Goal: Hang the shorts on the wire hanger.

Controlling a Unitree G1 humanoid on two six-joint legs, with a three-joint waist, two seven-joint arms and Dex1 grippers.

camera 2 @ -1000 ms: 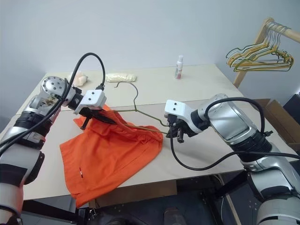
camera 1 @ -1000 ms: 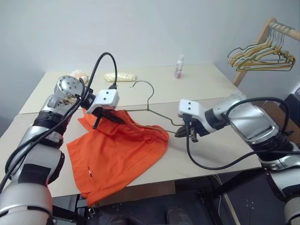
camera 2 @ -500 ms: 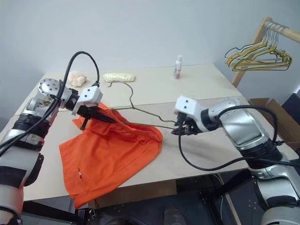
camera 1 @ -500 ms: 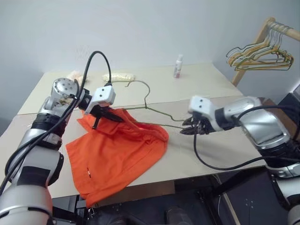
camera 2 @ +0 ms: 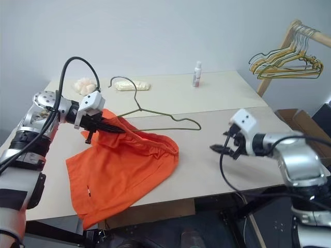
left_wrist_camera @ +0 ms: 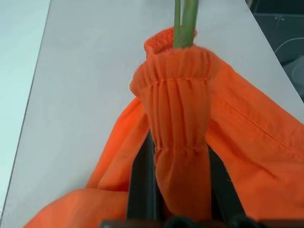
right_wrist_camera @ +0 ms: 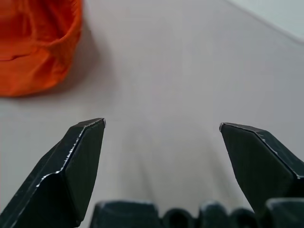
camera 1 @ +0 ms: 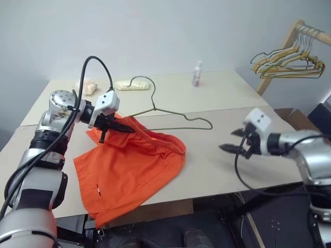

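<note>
Left pincer (camera 1: 120, 128) is clamped on the gathered elastic waistband of the shorts (camera 1: 129, 170); we note its arm reaching in from the table's left edge, fingers angled down and toward the right. Right pincer (camera 1: 234, 147) hangs over the right part of the table (camera 1: 227, 103) with its two black fingers spread wide and nothing between them, well apart from the cloth, pointing left.

We record, largest first: the table, a pale beige matte top; the shorts, bright orange soft fabric, crumpled, one corner lifted at the waistband, the rest lying on the table and draping over the near edge; the wire hanger (camera 1: 176, 116), thin olive-grey wire, triangular with a curved hook, one end tucked into the waistband, the other sticking out bare above the table. In the left wrist view the wire (left_wrist_camera: 184, 23) enters the ruched band.
</note>
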